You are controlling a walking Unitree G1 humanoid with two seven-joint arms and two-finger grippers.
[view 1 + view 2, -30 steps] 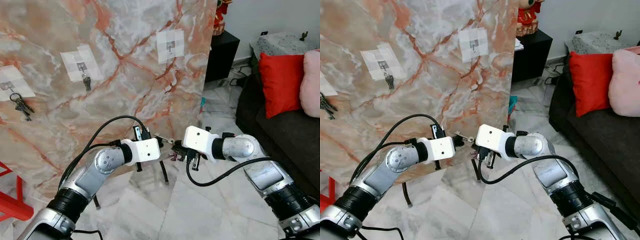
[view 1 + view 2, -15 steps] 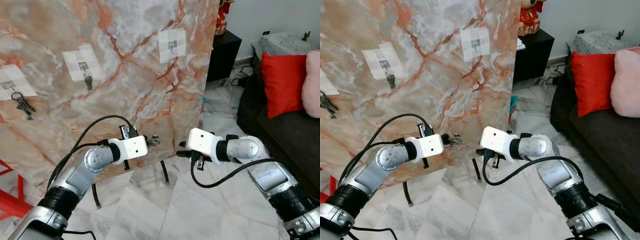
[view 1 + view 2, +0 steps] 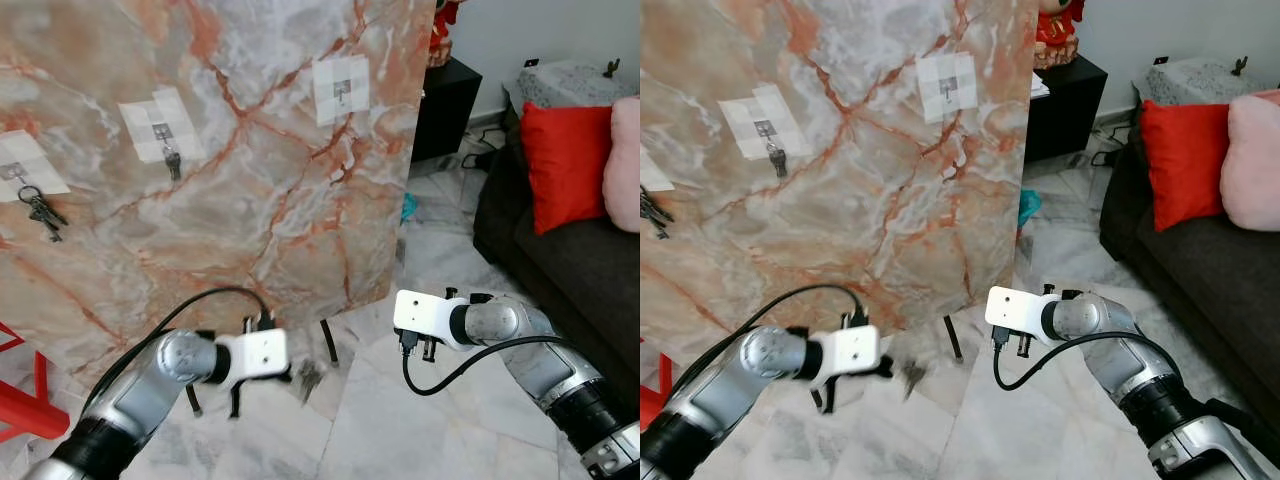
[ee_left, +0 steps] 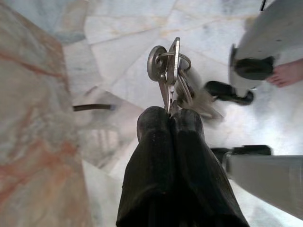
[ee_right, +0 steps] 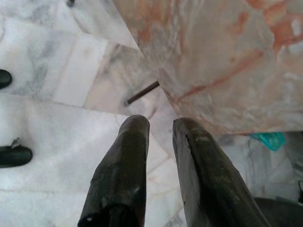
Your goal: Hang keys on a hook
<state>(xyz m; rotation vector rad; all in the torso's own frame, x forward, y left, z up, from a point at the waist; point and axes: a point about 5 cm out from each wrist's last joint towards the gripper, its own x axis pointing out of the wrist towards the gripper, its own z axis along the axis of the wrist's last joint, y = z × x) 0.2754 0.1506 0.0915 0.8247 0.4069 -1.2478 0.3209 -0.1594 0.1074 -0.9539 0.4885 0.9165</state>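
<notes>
My left gripper (image 3: 297, 373) hangs low in front of the marble panel (image 3: 250, 190), shut on a bunch of silver keys (image 4: 169, 71) that stick out past its fingertips; the keys (image 3: 309, 381) look blurred in the eye views. My right gripper (image 3: 421, 346) is off to the right at about the same height, open with nothing between its fingers (image 5: 128, 146). High on the panel's right side is a bare hook (image 3: 341, 93) on a white patch. A middle hook (image 3: 166, 134) carries one key, and a far-left hook (image 3: 27, 178) carries a bunch.
The panel stands on thin black legs (image 3: 329, 342) over a marble tile floor. A dark sofa (image 3: 560, 250) with a red cushion (image 3: 568, 163) and a pink one is on the right. A black cabinet (image 3: 445, 105) stands behind. A red frame (image 3: 25, 405) is at lower left.
The grippers met at the keys, then parted. The left one has dropped down and back with the keys; the right one let go and has drawn off right and lower.
</notes>
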